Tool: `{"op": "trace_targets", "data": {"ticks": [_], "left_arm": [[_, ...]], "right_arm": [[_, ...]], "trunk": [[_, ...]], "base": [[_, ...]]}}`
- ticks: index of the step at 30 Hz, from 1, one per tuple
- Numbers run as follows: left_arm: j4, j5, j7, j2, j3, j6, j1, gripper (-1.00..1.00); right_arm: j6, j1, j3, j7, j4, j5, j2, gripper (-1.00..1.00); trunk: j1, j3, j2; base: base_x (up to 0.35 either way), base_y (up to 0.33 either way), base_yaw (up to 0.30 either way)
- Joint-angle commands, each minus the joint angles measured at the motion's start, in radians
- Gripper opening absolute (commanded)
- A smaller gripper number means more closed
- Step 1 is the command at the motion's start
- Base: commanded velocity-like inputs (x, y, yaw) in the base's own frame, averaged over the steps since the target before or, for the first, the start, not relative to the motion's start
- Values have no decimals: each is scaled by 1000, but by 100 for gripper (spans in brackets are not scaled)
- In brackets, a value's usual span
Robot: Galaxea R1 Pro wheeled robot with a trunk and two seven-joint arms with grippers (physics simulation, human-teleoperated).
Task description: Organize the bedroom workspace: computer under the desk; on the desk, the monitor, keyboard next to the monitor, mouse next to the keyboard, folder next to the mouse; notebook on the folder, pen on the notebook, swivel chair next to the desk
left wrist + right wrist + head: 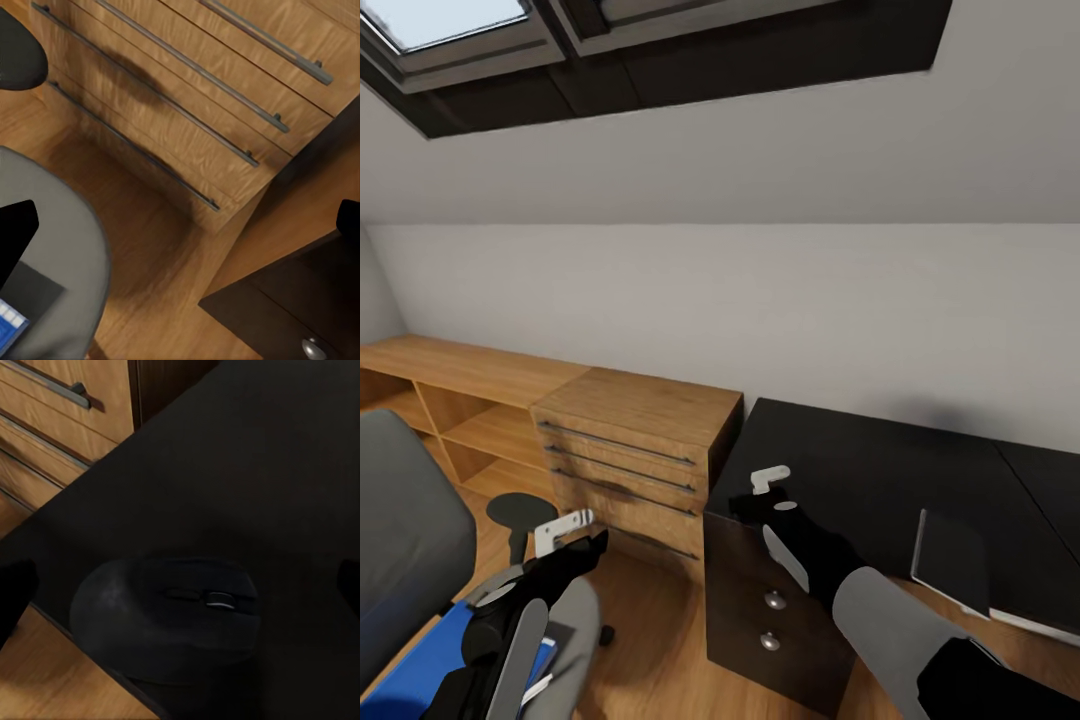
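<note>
My right gripper (768, 482) hovers open over the near left corner of the black desk (880, 470). In the right wrist view the black mouse (172, 615) lies on the desk (285, 472) close to its edge, between my spread fingers and not clamped. The grey swivel chair (400, 540) stands at the left. The blue folder (415, 665) lies on its seat, with a dark flat book (560, 640) by the seat's edge. Above the chair, my left gripper (565, 525) is open and empty. A dark flat slab with a pale edge (950, 550) lies on the desk; I cannot tell what it is.
A light wooden dresser (630, 450) with long bar handles stands between the chair and the desk, with a low wooden shelf (460, 400) to its left. The desk's black drawer unit (770, 610) has round knobs. Wooden floor (157, 262) runs between dresser and drawer unit.
</note>
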Motion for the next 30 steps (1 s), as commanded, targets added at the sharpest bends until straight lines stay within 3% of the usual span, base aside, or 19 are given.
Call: {"op": "trace_targets", "data": {"ticks": [1,5,30], "left_arm": [[-1,11,8,-1,1,4,-1,100],[-1,9,8,-1,0,3,-1,100],[2,3,6,4,5,2,-1,100]], "right_arm": [[4,-1,8,-9,-2,-10,-1,100],[4,-1,8,-9,-2,-10,-1,100],[4,-1,8,-10,-2,-10,-1,100]], "trunk": [[4,-4,-8],[19,-17,-36],[19,-17,-36]], "base": [[0,0,0],[0,0,0],[7,12,0]]}}
